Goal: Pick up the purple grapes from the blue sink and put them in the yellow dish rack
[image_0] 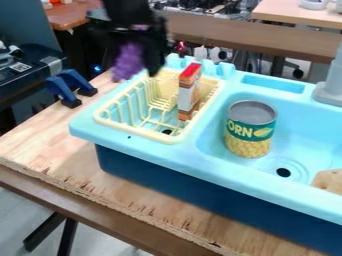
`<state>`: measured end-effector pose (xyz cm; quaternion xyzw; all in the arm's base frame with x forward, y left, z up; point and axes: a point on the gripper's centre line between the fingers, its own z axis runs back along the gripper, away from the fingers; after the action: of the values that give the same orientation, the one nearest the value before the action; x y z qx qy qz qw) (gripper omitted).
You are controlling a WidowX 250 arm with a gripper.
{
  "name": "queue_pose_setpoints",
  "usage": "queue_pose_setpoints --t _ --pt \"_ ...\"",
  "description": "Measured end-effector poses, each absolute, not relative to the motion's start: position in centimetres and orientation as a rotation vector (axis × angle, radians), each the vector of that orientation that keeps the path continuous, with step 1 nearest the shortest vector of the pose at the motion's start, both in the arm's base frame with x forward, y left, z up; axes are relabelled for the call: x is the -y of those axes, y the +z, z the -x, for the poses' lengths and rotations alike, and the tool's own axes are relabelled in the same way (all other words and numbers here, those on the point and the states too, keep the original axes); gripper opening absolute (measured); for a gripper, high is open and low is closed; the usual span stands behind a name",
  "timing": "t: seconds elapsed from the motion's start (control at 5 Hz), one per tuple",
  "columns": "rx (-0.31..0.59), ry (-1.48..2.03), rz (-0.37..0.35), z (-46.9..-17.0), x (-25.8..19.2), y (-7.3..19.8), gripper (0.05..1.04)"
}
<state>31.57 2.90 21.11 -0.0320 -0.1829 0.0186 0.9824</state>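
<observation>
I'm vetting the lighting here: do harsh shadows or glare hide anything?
Camera view: bright, fairly even light on the turquoise plastic sink; soft shading on the light plywood tabletop; no glare hides the grey-topped yellow and green can; the black gripper looks very dark, its details hard to tell.

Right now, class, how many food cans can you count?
1: the corn can, upright in the blue sink, near the yellow rack. Others may be hidden.
</observation>
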Motion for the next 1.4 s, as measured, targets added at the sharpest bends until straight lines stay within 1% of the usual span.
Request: queue_pose_setpoints --t 0.2,0.6,1.0,1.2,1.4 --pt "0.402 0.109 0.080 -31.6 -5.4 21.3 0.845" --pt "0.291 0.116 0.073 -32.4 -5.9 18.1 0.846" --pt "0.246 0.103 0.052 -34.5 -5.0 16.6 0.845" --pt "0.185 0.076 0.031 -35.4 -4.0 15.3 0.845" --pt "0.108 0.076 0.005 -35.6 -3.1 14.2 0.845"
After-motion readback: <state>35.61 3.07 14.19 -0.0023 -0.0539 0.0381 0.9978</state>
